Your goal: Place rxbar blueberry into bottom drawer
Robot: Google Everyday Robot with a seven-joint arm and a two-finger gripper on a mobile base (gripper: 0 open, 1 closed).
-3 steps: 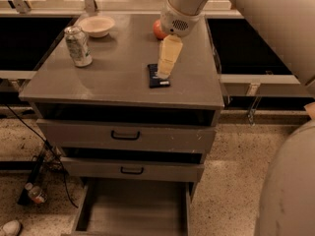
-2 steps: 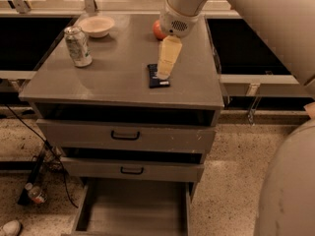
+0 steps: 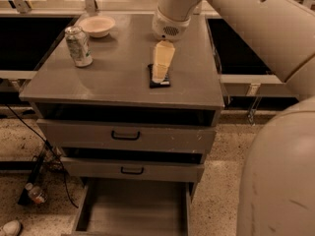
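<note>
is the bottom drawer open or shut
Open: the bottom drawer is pulled out, its grey inside showing. The gripper is up on the cabinet top, at the rxbar blueberry.

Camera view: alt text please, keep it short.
The gripper reaches down over the rxbar blueberry lying on the grey cabinet top; the bottom drawer below is pulled open. A can and a bowl sit at the back left.

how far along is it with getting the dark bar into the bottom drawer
Done: the wide grey bottom drawer stands open. In hand: the cream gripper is down over the flat dark navy wrapper bar, which lies on the grey cabinet top. Left: lifting the bar, lowering it into the drawer, releasing.
</note>
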